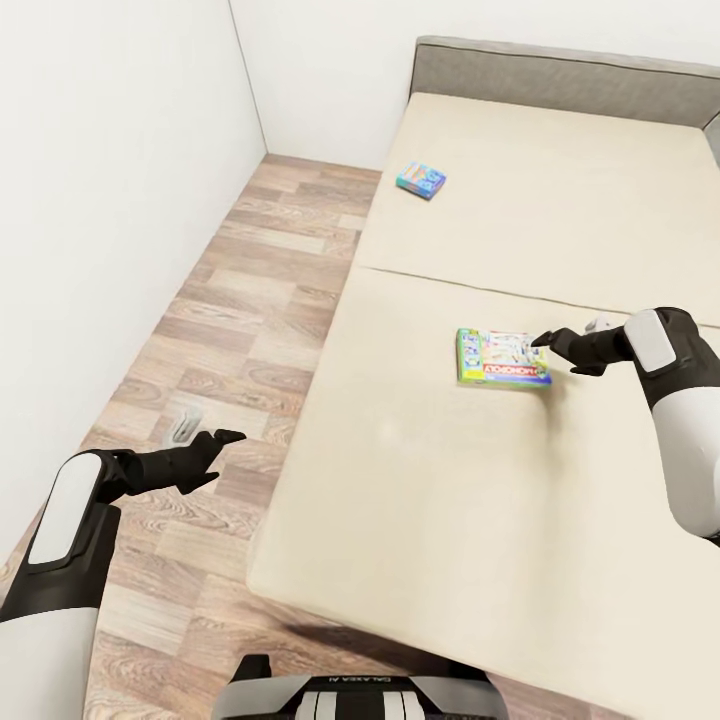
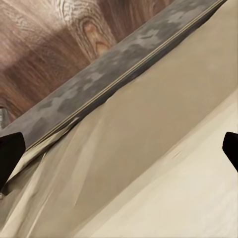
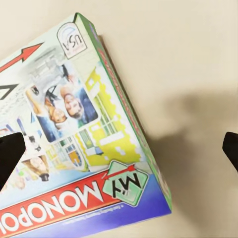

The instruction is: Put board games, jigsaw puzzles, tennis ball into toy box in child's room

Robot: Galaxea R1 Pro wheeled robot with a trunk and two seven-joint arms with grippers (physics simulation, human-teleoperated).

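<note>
Head view, bed: the wide beige bed [image 1: 470, 470] lies in two sections with a grey padded headboard at the far end, in a white-walled room with a wood-plank floor [image 1: 230, 300] along its left side.
Head view, large board game: the green-edged "MY MONOPOLY" box [image 1: 502, 358] lies flat on the near section of the mattress, just short of the seam.
Head view, small board game: the light-blue cartoon box [image 1: 421, 180] lies on the far section, near its left edge and well apart from the large box.
Head view, right tool: the right tool [image 1: 556, 345] hangs at the right edge of the MONOPOLY box, dark fingers pointed at it; whether it touches the box is hard to tell from here.
Head view, left tool: the left tool [image 1: 222, 448] is held over the floor beside the bed's left edge, carrying nothing.
Left wrist view: the side of the mattress and its dark patterned lower edge cross the picture, with floor planks beyond; the two black fingertips [image 2: 10, 153] stand wide apart.
Right wrist view: the printed lid of the MONOPOLY box and its green side lie on the beige mattress; one fingertip [image 3: 10, 156] shows over the lid, the other over bare mattress, so the tool is spread wide with the box's corner between its fingers.
</note>
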